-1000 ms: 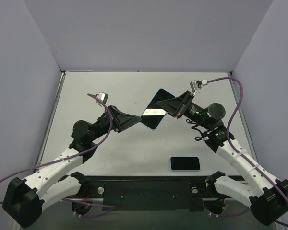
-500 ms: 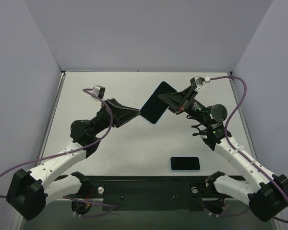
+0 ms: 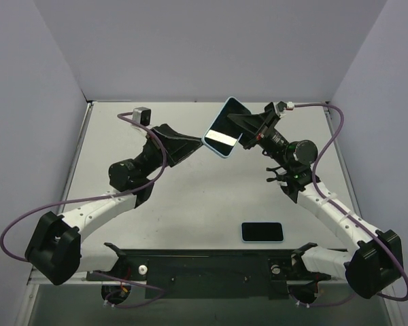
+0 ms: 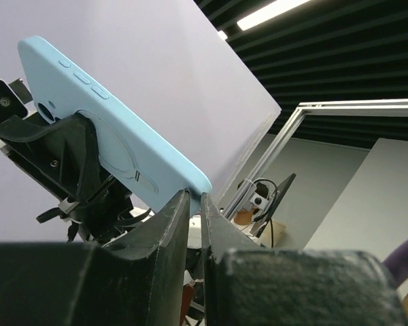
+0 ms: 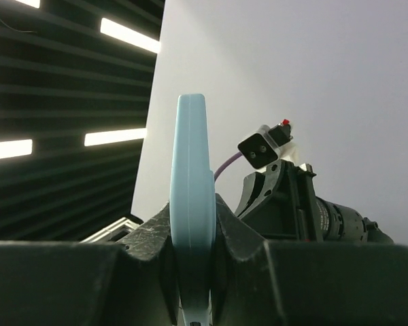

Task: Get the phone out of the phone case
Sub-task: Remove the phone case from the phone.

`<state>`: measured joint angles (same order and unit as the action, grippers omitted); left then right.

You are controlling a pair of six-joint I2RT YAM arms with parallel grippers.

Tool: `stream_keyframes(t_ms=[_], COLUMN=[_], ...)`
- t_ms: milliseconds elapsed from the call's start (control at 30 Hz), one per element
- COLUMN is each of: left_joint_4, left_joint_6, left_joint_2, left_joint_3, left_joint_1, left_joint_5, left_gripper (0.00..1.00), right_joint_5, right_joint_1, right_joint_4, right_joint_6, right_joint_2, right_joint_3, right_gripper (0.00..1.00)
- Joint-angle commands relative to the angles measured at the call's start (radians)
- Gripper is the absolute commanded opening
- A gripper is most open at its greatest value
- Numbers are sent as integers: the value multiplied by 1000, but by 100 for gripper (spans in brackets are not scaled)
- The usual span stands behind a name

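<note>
Light-blue phone case with phone seated inside, dark screen facing up. Hangs tilted in the air over the far middle of the table, clear of the surface. Pinched at the lower left corner by left gripper, fingers almost together on the rim. Clamped along the right edge by right gripper, jaws tight across the case's thickness. Second dark-screened handset flat near the table's front edge, right of centre.

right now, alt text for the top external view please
A blue-cased phone is held aloft between the left pincer and right pincer, each clamped on an edge. A second phone, dark-screened, lies flat on the table, near right.
</note>
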<state>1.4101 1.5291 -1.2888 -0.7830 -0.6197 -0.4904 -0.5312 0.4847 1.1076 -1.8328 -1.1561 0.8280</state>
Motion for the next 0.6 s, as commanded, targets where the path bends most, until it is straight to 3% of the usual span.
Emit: stream_keyframes(t_ms=[0,200,233,333,367,433,567], left_joint_4=[34,-183,-228,-304,-359,-474,-727], left_joint_6=[-70,-182,-191,-256,-271,-328,-402], left_joint_2=[-3,75,97,170,233,330,480], left_joint_3=[34,91,85,103,123,136,99], left_joint_1=[-6,-14,-14,-15,-15,-17,-25], left_joint_5=[-19,-42,-57,-109,-109,-91,-34], left_gripper=[0,0,4,40,60,77,80], right_joint_5=[-12,5,-15,-52,-74,-87,-67], right_joint_1=[41,32,28,17,14,14,21], right_joint_4=[328,419,414,267,161,-1,-287], right_joint_6=[-98,-123,-115,25,73,209,461], right_joint_2=[59,15,13,50,79,126,209], right_joint_3=[102,118,120,106,105,100,97], right_gripper=[0,0,0,0,0,0,0])
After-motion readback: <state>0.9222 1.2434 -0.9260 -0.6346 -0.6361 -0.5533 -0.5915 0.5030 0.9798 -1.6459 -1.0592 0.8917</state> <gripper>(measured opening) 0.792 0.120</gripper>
